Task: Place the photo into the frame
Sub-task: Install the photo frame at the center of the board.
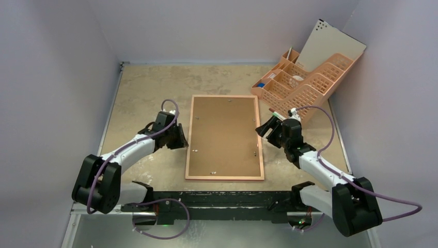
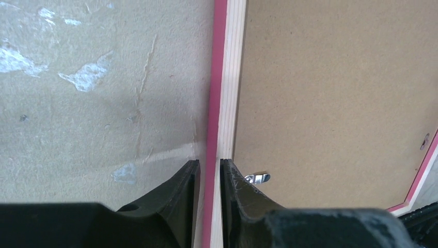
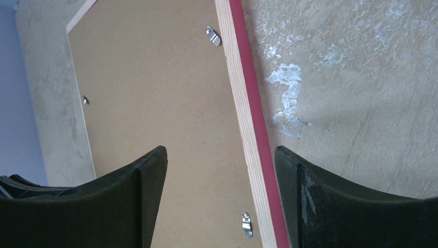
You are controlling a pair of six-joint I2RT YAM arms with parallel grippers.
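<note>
Three lilac walls (image 1: 51, 77); scuffed tan tabletop (image 1: 150, 82); frame (image 2: 231, 77) lying face-down.

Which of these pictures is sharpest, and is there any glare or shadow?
Top view: even light, no glare, only faint shadows. Left wrist view: thin pink-edged wooden frame crisp, black left pincer dark, slightly soft. Right wrist view: mottled beige tabletop sharpest, black right pincer almost featureless.

Surface (image 1: 150, 88) left of & beyond the frame (image 1: 224, 137): bare, wide room. At frame's far-right corner, desk organiser (image 1: 304, 85) w/ white board (image 1: 330, 46) leaning behind blocks; no lane betw. it & frame. Left gripper (image 1: 184, 141) sits at frame's left edge, right gripper (image 1: 263, 128) at right edge.
</note>
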